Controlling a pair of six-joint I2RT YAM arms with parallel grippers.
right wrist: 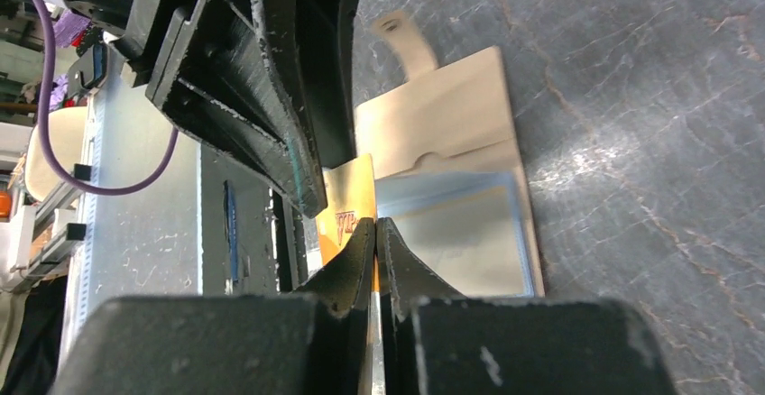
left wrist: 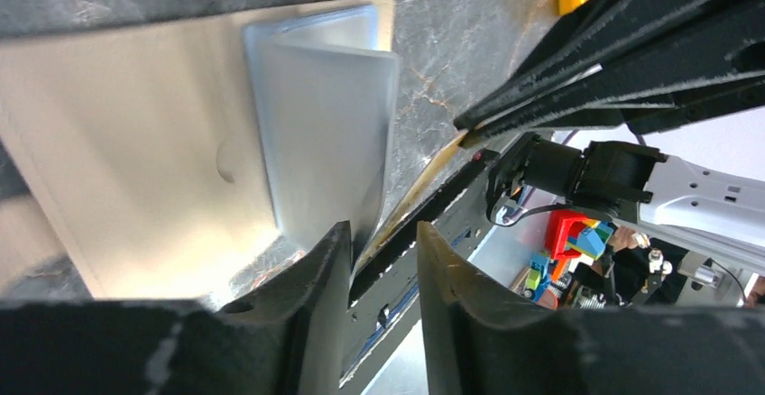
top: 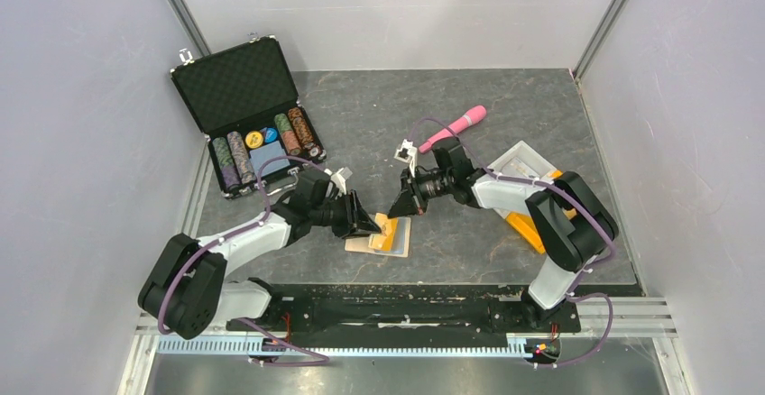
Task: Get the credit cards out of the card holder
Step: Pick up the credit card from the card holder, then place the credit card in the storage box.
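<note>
The card holder (top: 363, 243) lies open on the table near the front edge, tan with a snap tab (right wrist: 397, 30) and a pale blue inner pocket (right wrist: 451, 224). My right gripper (right wrist: 375, 224) is shut on the edge of an orange credit card (right wrist: 347, 201), which sits partly over the wallet (top: 391, 237). In the left wrist view the card shows edge-on as a thin gold line (left wrist: 424, 179). My left gripper (left wrist: 383, 237) is open. One of its fingers (left wrist: 320, 269) rests at the blue pocket (left wrist: 325, 124), whose flap stands up. Both grippers, left (top: 368, 226) and right (top: 394, 215), meet over the wallet.
An open black case of poker chips (top: 248, 115) stands at the back left. A pink object (top: 454, 127) lies behind the right arm. A clear tray (top: 523, 162) and an orange tray (top: 523, 228) sit at the right. The table's front edge is just beyond the wallet.
</note>
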